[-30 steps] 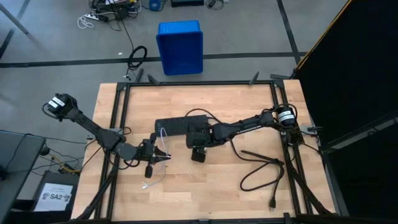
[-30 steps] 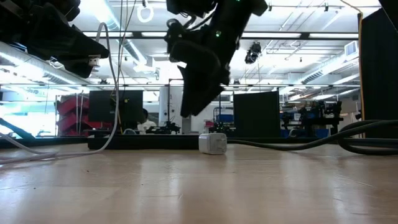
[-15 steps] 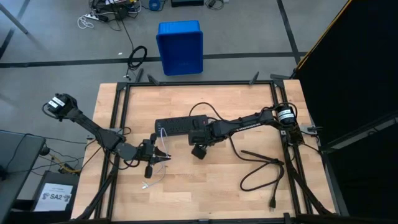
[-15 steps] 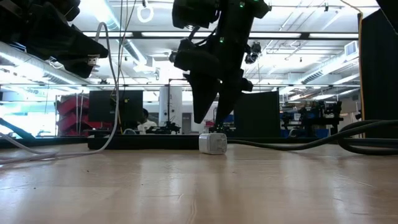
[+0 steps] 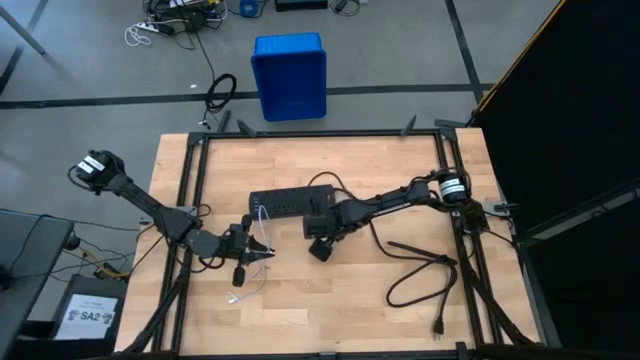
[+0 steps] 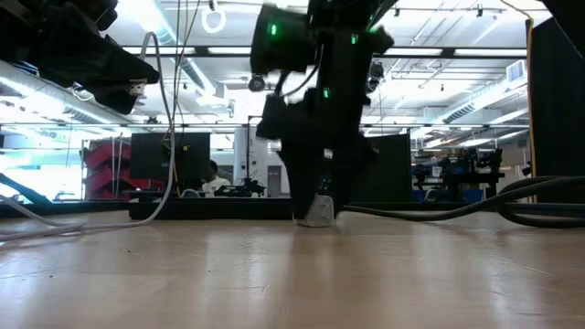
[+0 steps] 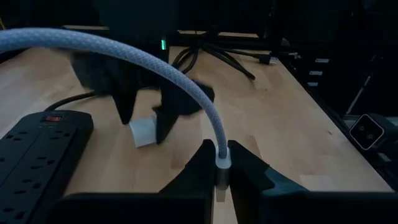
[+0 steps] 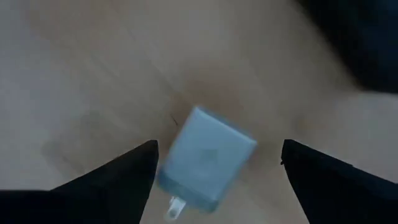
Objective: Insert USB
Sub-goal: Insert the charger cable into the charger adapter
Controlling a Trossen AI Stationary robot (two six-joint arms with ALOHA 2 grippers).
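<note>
Beside the black power strip, the right gripper has dropped, fingers spread, around the small white cube adapter; the left gripper stays clamped on the thin whitish-grey braided USB cable, ready for insertion.

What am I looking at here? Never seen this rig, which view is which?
Two robot arms work at a wooden table. One camera looks straight down, one sits at table height, and one rides on each wrist. The left end effector is shut on the plug end of the USB cable. The right end effector is open, its fingers either side of a small white adapter lying on the table. A black power strip lies behind it, and a thick black cord loops off to the right.
</note>
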